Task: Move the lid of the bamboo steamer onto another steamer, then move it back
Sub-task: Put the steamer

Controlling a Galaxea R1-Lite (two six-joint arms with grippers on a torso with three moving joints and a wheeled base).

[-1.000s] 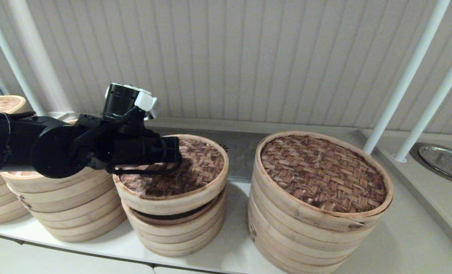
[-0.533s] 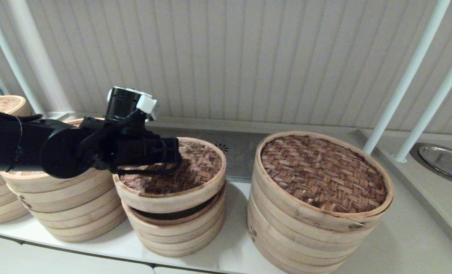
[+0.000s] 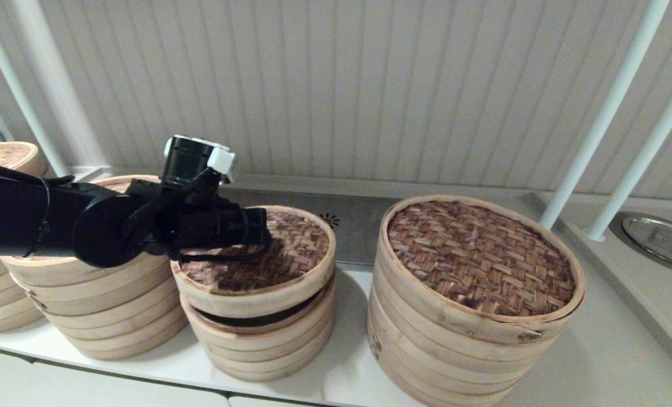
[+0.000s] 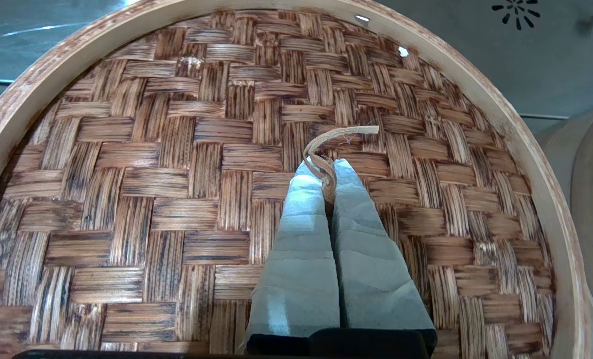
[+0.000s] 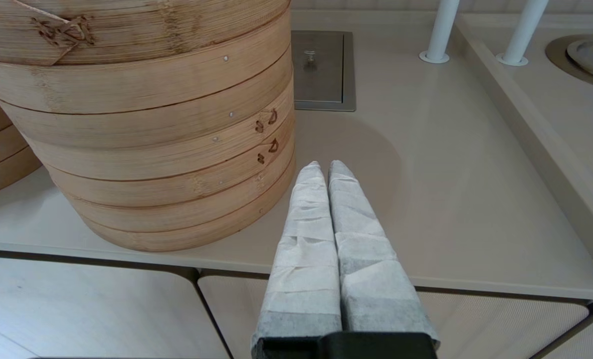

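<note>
1. We see the left gripper (image 4: pixel 326 167) pinched tight on the small loop handle (image 4: pixel 333 144) at the centre of the bamboo steamer lid (image 3: pixel 290 257), its padded fingers (image 4: pixel 301 239) pressed against either side of the strip

2. We have the lid hanging directly under the pincer, dark reddish weave spreading out all round it, pale rim circling at the edge

3. We note the lid sits tilted, its front edge raised off the narrow steamer stack (image 3: pixel 268 347) beneath the pincer, with a dark gap showing between the two

4. We find the medium steamer (image 3: pixel 95 308) just beside the pincer on the arm's own side, largely hidden under the black left arm (image 3: pixel 42 217), only a sliver of its top showing

5. We see the widest steamer (image 3: pixel 471 316) on the far side of the pincer, apart from the lid, its dark-brown woven top uncovered

6. We catch another stack (image 3: pixel 2 155) beyond the medium one, at the edge of the head view

7. We have the right gripper (image 5: pixel 323 167) low by the counter's front edge, wrapped fingers closed together on nothing, the widest steamer's wall just beside it and the pale counter (image 5: pixel 451 189) ahead

8. We spot two white posts (image 3: pixel 601 127) rising from the counter well beyond the right pincer, with a round metal dish (image 3: pixel 655 237) past them
</note>
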